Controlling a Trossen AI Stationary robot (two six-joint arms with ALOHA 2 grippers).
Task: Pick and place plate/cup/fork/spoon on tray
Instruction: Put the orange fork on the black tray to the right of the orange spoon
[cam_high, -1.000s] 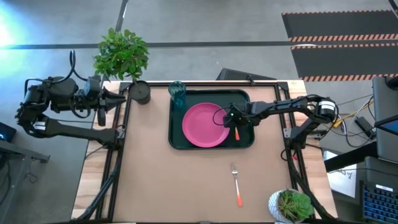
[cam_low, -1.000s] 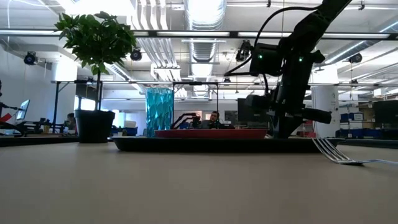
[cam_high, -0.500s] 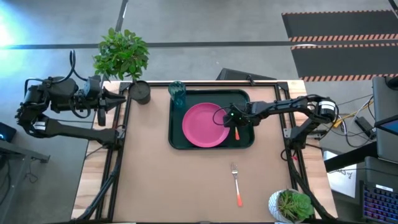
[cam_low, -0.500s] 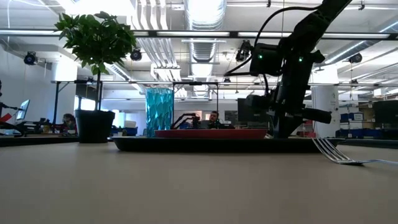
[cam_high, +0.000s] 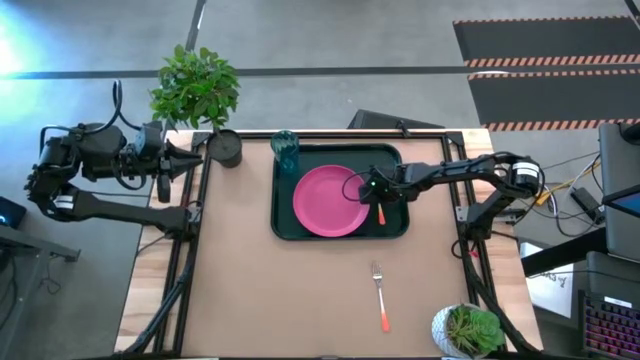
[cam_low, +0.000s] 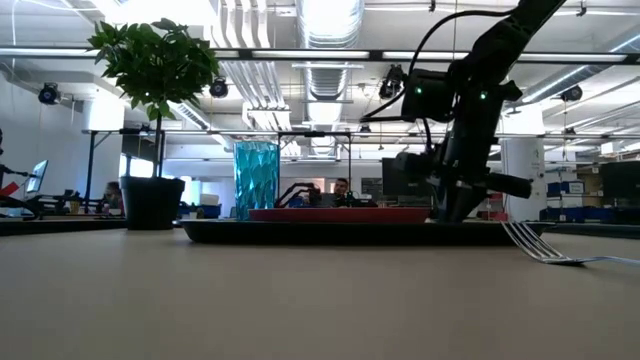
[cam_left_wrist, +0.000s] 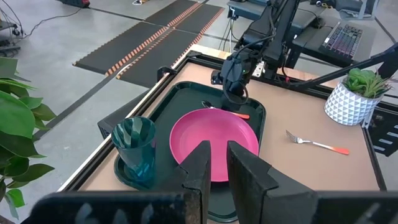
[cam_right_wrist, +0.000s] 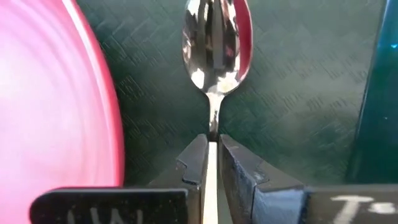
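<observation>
The dark green tray (cam_high: 340, 156) lies at the table's far middle. The pink plate (cam_high: 328, 200) rests flat in it. The teal cup (cam_high: 285, 150) stands upright in its far left corner. My right gripper (cam_high: 377, 192) is over the tray's right part, beside the plate, shut on the spoon (cam_right_wrist: 214, 37). The spoon's orange handle (cam_high: 381, 213) points toward the near edge. The fork (cam_high: 379, 295) lies flat on the table, near of the tray. My left gripper (cam_high: 197, 155) waits shut and empty off the table's far left corner. My right gripper pinches the front end of the spoon's handle, where the thin metal stem (cam_right_wrist: 213, 121) meets it, between its two fingertips (cam_right_wrist: 196, 160). The fingers come from above, pointing down. The spoon lies level along the tray's right side, bowl toward the far edge. I cannot tell whether it rests on the tray's floor (cam_right_wrist: 292, 93).
A dark pot with a leafy plant (cam_high: 226, 150) stands at the far left corner, close to my left gripper. A white pot with a plant (cam_high: 468, 328) stands at the near right corner, beside the fork. Bare table lies left of the fork and near of the tray.
</observation>
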